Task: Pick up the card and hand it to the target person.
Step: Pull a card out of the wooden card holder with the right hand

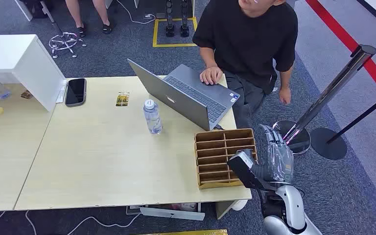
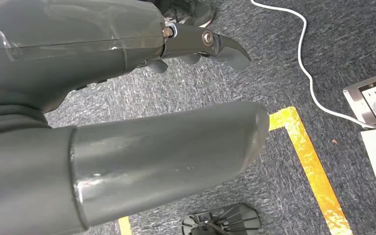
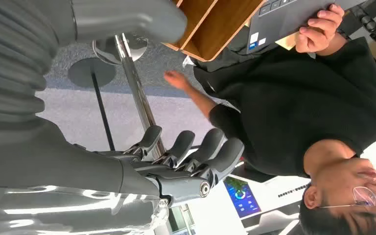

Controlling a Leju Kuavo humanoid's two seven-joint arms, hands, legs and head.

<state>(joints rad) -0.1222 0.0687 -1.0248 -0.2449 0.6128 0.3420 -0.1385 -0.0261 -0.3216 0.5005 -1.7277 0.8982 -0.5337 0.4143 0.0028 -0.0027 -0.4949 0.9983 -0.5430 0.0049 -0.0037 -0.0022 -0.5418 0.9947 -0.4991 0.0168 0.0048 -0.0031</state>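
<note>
Card (image 1: 122, 99) on the bench (image 1: 103, 166), between phone (image 1: 75, 91) and laptop (image 1: 188, 95), far from both hands.

Head view: right hand (image 1: 276, 154) off the bench's right edge beside the divided wooden tray (image 1: 223, 157), whose slots look empty. Left wrist view: left hand (image 2: 127, 147) over carpet, fingers apart, empty. Right wrist view: right hand's fingers (image 3: 196, 149) loosely spread, holding nothing, near the seated person (image 3: 303, 103).

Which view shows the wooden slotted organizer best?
The head view: the wooden slotted organizer lies whole at the table's near right corner, its empty slots visible, beside the right hand. The right wrist view catches just one corner. The left wrist view looks at carpet.
</note>
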